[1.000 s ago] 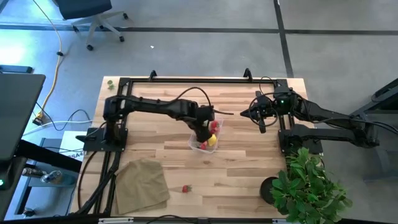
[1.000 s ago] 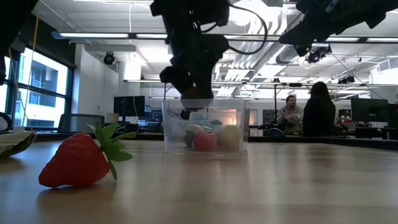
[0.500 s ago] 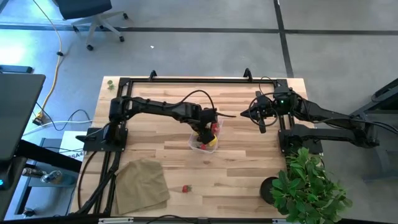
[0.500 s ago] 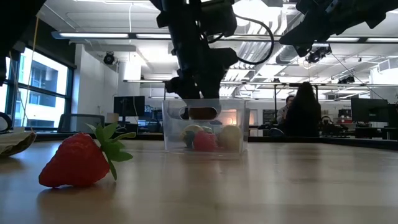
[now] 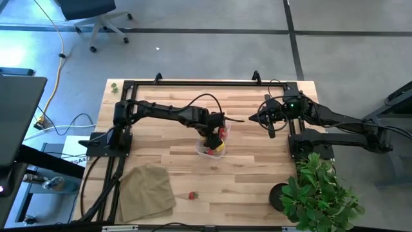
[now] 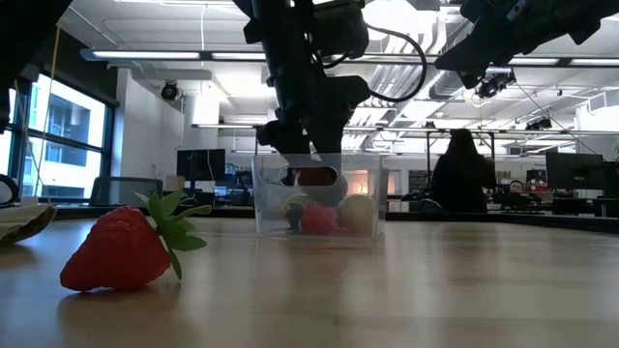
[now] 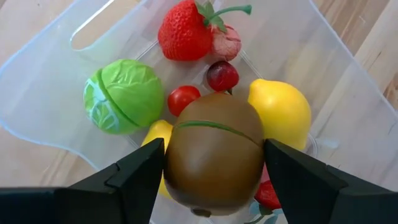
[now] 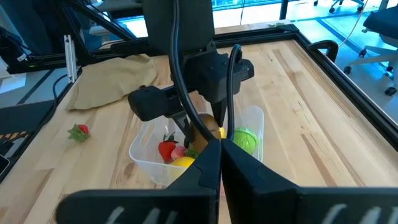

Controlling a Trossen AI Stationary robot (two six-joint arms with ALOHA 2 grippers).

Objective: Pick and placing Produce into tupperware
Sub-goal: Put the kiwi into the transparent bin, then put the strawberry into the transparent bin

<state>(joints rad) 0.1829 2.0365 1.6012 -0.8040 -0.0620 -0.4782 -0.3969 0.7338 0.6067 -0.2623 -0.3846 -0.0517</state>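
Tupperware [image 5: 207, 147]: clear rectangular tub with rounded corners, near the table's centre, standing on the wooden table [image 5: 257, 174].
Contents: strawberry [image 7: 184, 34], green ball [image 7: 123, 96], lemon [image 7: 281, 112], dark cherry [image 7: 222, 76], small red tomato [image 7: 183, 99]; a second yellow fruit shows partly behind the kiwi.
Kiwi [image 7: 213, 152]: brown, oval, with a green seam line; between the fingers, above the tub's contents.
Left gripper [image 7: 213, 171]: over the tub, jaws spread wide, one either side of the kiwi; contact with the kiwi cannot be told.
Right gripper [image 8: 219, 163]: fingers pressed together, empty, raised beside the right arm's base, well apart from the tub.
Loose strawberry [image 5: 192, 194]: on bare wood between the tub and the table's front edge.
Cloth [image 5: 146, 191]: tan, at the front-left corner.
Open room: bare wood on all sides of the tub.
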